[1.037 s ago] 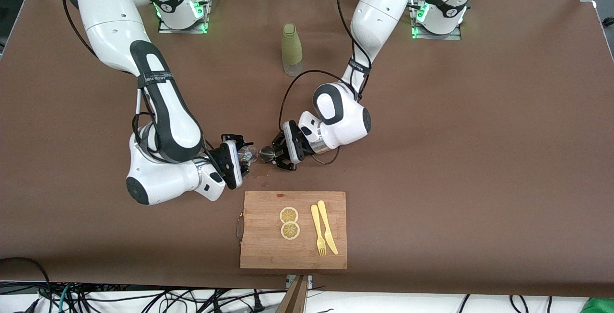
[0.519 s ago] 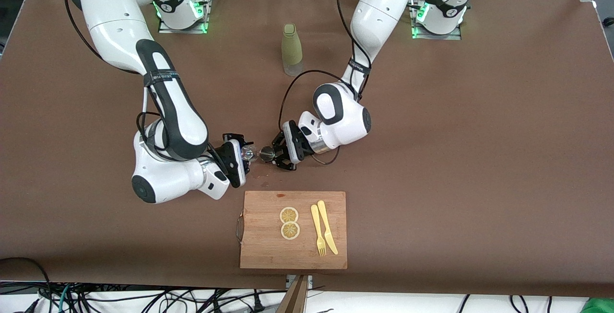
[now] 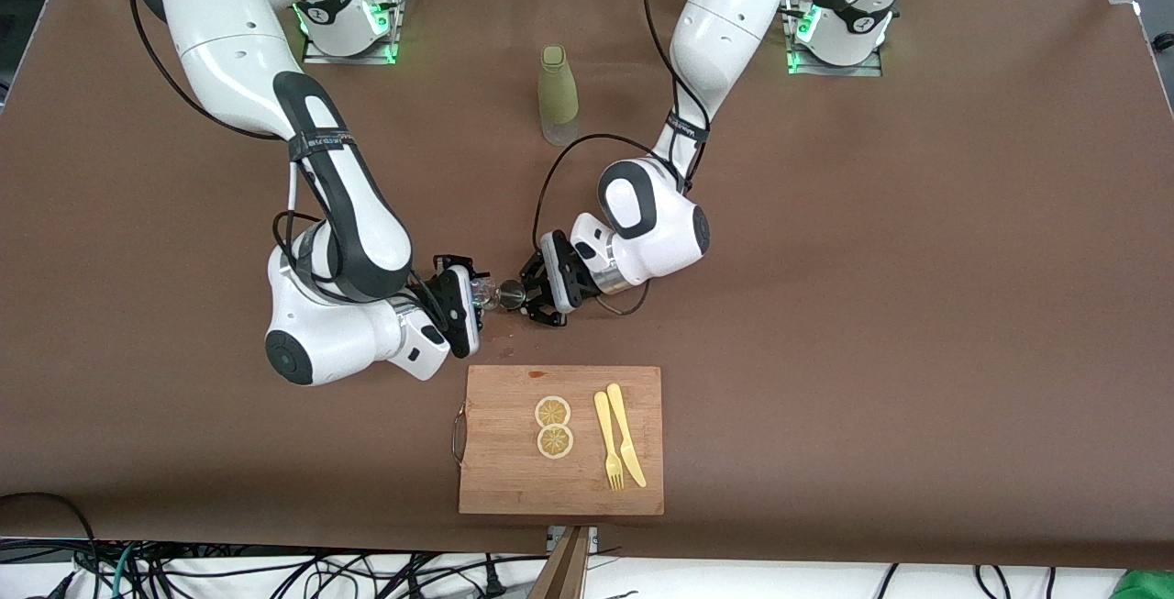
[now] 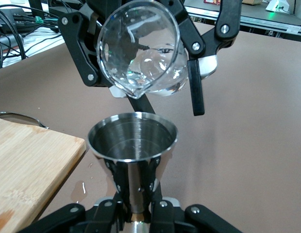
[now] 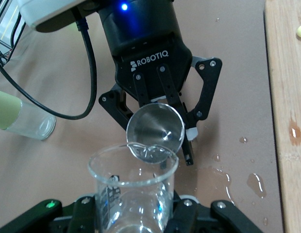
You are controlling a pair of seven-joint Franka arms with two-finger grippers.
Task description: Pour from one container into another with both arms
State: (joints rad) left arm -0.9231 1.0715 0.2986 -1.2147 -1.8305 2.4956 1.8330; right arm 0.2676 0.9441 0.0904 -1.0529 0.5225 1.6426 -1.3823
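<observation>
Pouring now: right gripper [image 3: 483, 294] pinching the clear glass spouted beaker [image 4: 141, 56] tipped above the conical steel measuring cup [image 4: 132, 138] clamped in the left gripper [image 3: 530, 294], over the brown table [image 3: 825, 305] beside the wooden cutting board [image 3: 559, 443] — best tilted slowly, spout centred, given puddles [image 5: 216, 177] below.

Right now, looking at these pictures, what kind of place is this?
Most likely a robotics lab set up as a mock kitchen. Two arms are bolted to a brown table, loose cables trail along its edge, and a cutting board with lemon slices serves as a prop.
</observation>
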